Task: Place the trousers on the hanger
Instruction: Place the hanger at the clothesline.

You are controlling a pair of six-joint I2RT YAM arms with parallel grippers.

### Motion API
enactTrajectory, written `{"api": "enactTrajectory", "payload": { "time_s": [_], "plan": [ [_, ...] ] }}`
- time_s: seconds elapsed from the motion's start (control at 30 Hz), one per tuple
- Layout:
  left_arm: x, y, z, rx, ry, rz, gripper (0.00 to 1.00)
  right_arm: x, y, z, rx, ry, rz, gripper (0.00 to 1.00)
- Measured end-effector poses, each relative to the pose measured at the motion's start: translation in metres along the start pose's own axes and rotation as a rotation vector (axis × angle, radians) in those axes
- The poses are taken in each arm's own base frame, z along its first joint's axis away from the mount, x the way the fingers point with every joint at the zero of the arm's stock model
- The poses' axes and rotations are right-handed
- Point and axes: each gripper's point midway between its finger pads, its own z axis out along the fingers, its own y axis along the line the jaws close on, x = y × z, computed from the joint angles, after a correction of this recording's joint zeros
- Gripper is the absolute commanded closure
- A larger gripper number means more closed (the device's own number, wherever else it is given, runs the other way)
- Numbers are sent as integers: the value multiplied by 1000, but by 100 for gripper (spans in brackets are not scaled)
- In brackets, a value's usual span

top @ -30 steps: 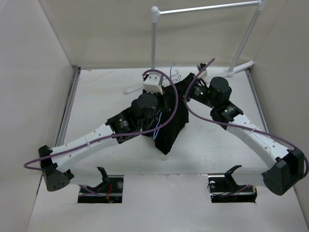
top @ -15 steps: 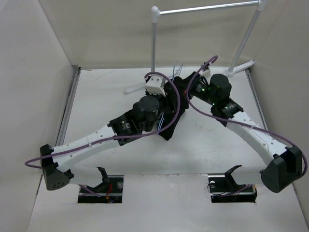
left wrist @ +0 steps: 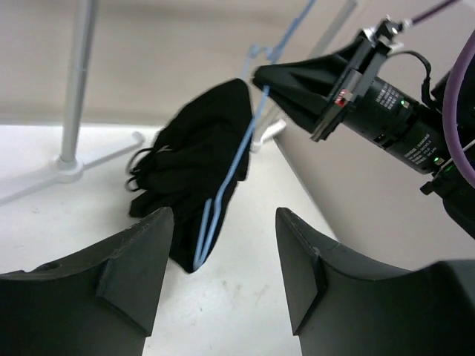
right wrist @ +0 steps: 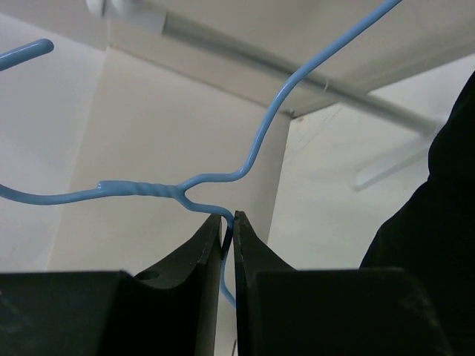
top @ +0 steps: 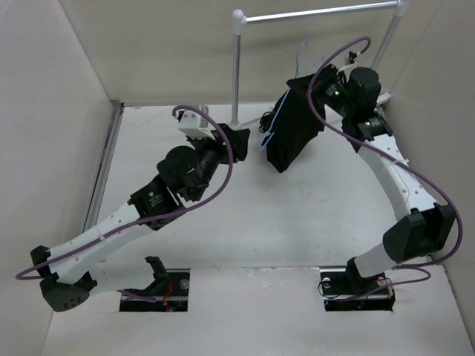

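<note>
The black trousers (top: 294, 130) hang draped over the thin pale blue hanger (top: 275, 119), lifted off the table below the rack's bar. My right gripper (top: 318, 83) is shut on the hanger (right wrist: 148, 188) wire just below its twisted neck; the right gripper (right wrist: 228, 222) pinches the wire, and black cloth (right wrist: 438, 222) shows at the right. In the left wrist view the trousers (left wrist: 194, 159) dangle with the hanger (left wrist: 239, 152) across them. My left gripper (top: 243, 138) stands open and empty to the left of the garment, apart from it; between the left gripper (left wrist: 223, 256) fingers the table shows, with the lower tip of the trousers and the hanger's end beyond them.
A white tube garment rack (top: 237, 67) stands at the back, its top bar (top: 319, 12) above the hanger and its feet (top: 369, 104) on the table. Its pole (left wrist: 76, 89) is left of the trousers. Walls enclose both sides.
The right arm has raised the hanger and trousers from the table up toward the rack bar. The left gripper has opened, let go of the garment and pulled back to the left.
</note>
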Motion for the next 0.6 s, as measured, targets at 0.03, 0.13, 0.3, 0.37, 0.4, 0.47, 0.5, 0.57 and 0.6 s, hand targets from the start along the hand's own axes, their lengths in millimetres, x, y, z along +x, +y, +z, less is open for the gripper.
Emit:
{"api": "enactTrajectory", "payload": {
  "time_s": [0.03,0.13,0.3,0.37,0.4,0.47,0.5,0.57,0.6],
  "plan": [
    [-7,5,-2,-6,-15,-9,44,-14,-1,3,9,-24,-7,97],
    [-14,24,-7,-39,-34,-37,44,-52,-7,13,35,-85,-19,97],
    [15,60,2,-111,40,-49,44,-108,-17,33,81,-176,-24,97],
    [32,73,6,-138,87,-55,45,-126,-19,41,94,-204,-24,97],
    [41,80,8,-150,110,-59,45,-134,-19,44,98,-216,-25,97],
    [57,92,11,-169,155,-72,45,-147,-23,49,108,-236,-22,97],
    [64,97,11,-177,177,-80,45,-154,-25,51,114,-246,-19,97],
    [75,105,13,-188,208,-99,45,-167,-29,53,121,-265,-9,97],
    [80,108,13,-192,221,-106,45,-174,-33,53,127,-275,-2,97]
  ]
}}
